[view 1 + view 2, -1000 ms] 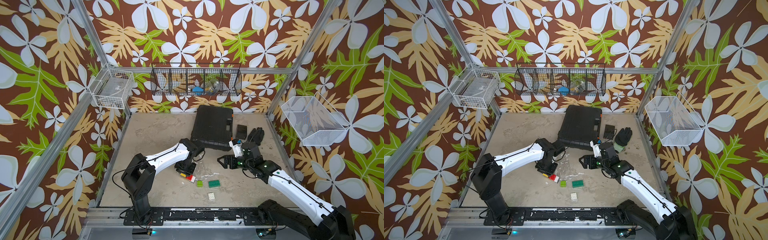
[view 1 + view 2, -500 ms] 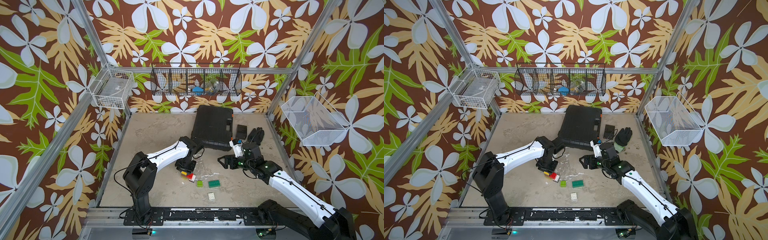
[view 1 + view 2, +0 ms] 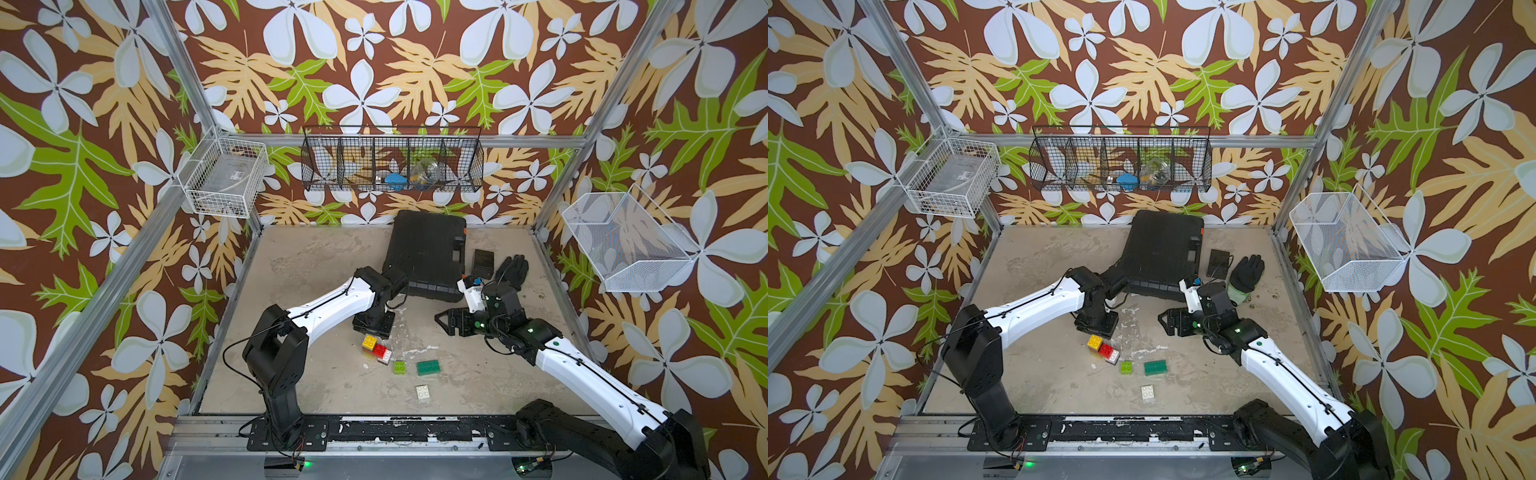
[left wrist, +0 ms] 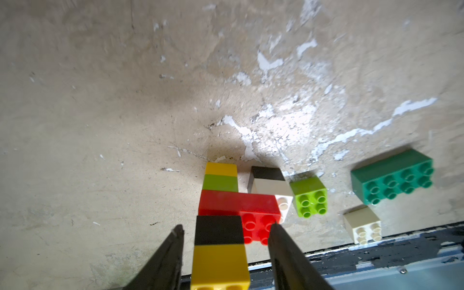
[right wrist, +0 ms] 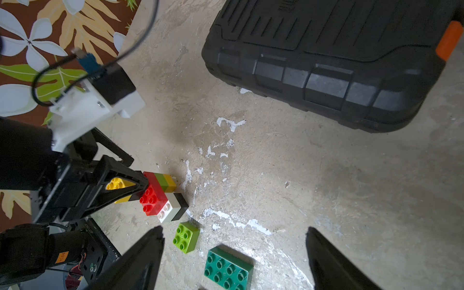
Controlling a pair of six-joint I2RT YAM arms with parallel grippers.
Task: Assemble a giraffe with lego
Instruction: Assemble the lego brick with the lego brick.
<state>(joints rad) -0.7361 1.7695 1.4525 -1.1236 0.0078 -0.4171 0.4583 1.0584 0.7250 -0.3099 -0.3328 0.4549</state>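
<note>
The giraffe, part-built, stands upright on its legs near the middle of the worktop. It consists of a red body brick, a yellow-and-lime leg, a black-and-white leg and a black-and-yellow neck section set on the studded top of the body. Over the last second the left hand has gone from clenched to released. Its fingers now stand clear on both sides of the neck section, with a gap at each side, and grasp nothing. The giraffe has not shifted. This suggests the neck section is placed and the assembly now rests unsupported. Three pieces remain loose just right of it and nearer: a lime green brick, a dark green brick and a white brick. The right hand is spread wide and empty. It hovers to the right, well apart from the giraffe, as before. The join between neck and body cannot be verified, because no view shows whether the studs are fully seated. In both top views the left hand is just behind the assembly. In the left wrist view the yellow neck brick is cut off at the picture edge. In the right wrist view a left finger hides most of the neck, and the dark green brick is cropped.
</note>
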